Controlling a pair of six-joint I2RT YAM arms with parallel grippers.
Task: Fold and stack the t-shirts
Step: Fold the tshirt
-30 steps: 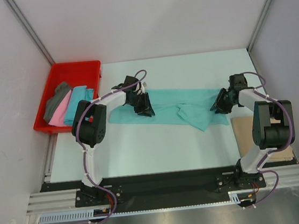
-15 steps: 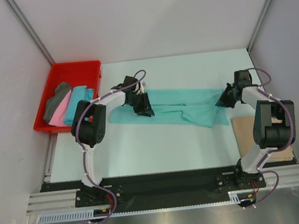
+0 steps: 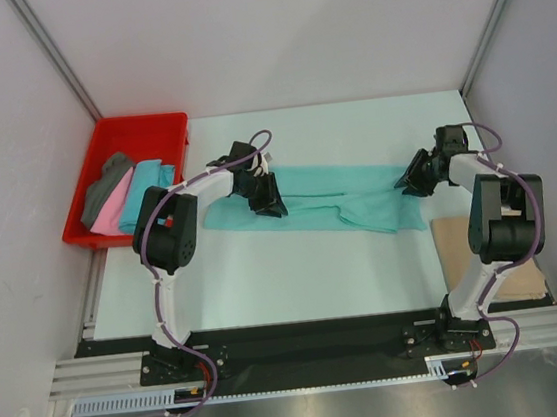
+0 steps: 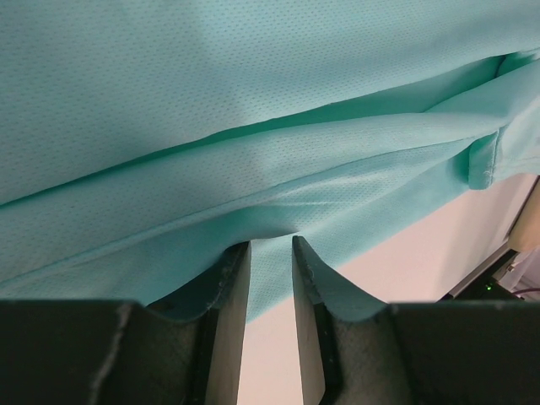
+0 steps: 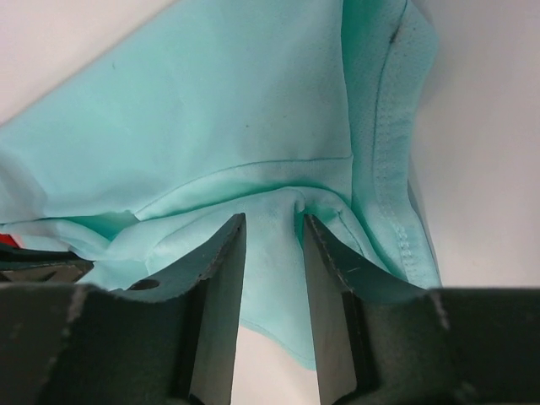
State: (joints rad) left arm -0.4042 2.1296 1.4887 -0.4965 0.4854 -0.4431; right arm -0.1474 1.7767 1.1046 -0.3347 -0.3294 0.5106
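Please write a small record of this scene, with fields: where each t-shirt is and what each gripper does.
mint green t-shirt: spread across the table, between both grippers
left gripper: partly open at its left part
right gripper: partly open at its right end
red tray: far left; holds dark grey t-shirt, pink t-shirt, turquoise t-shirt
tan t-shirt: near right, partly hidden by the right arm
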